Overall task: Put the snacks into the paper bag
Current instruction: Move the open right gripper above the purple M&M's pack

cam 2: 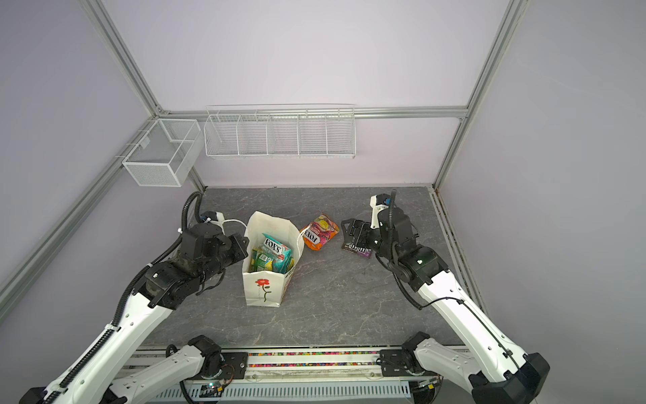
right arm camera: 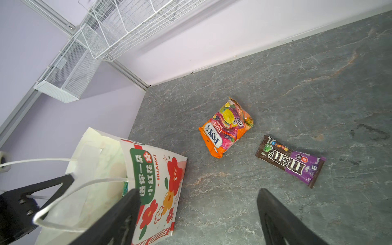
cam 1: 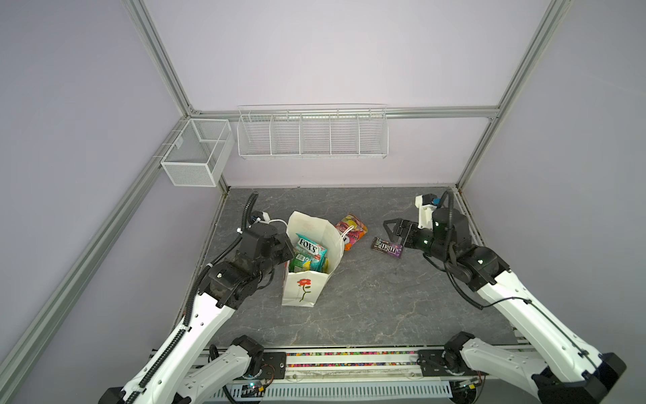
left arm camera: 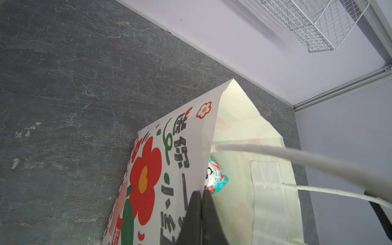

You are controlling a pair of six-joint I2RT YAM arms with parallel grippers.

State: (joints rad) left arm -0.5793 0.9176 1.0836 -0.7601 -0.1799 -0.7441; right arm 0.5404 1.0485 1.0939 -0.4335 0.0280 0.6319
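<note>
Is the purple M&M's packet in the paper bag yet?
No, the M&M's packet lies flat on the table, outside the paper bag, beside the orange FOX'S packet.

The white paper bag stands upright on the desk with its mouth open. A red flower on a green stem is printed on its front. Inside it, a teal FOX'S packet stands on end, leaning over a green packet. Just beside the bag, an orange FOX'S packet lies flat on the desk. Near that, not touching it, a purple-and-brown m&m's packet also lies flat.
</note>
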